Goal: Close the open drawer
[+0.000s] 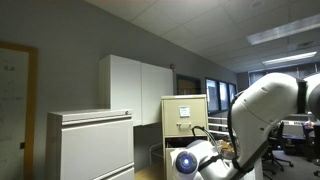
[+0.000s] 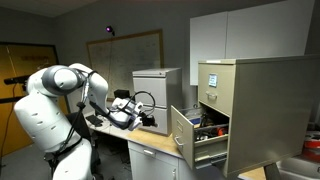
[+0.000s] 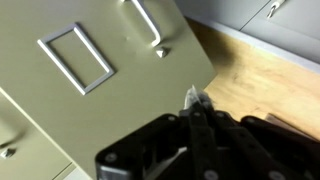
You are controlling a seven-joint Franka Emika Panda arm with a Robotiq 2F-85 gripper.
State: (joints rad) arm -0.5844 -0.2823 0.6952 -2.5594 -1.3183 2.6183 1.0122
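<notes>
The tall beige-yellow filing cabinet [image 2: 245, 100] stands on a wooden counter, with white labels on its front. It also shows in an exterior view [image 1: 185, 115]. Its lower drawer [image 2: 192, 135] is pulled out, with dark items inside. My gripper [image 2: 125, 112] hangs above the counter, some way from the drawer's front and apart from it. In the wrist view the fingers [image 3: 195, 100] are pressed together with nothing between them. A beige drawer front [image 3: 90, 60] with a label frame and a metal handle [image 3: 150, 25] fills the upper left, just beyond the fingertips.
A wide light-grey lateral cabinet [image 1: 90, 145] stands beside the filing cabinet and shows behind the gripper [image 2: 155, 90]. White wall cupboards [image 1: 135, 85] hang above. The wooden counter [image 3: 260, 80] runs under the gripper. My white arm [image 1: 265, 110] fills the foreground.
</notes>
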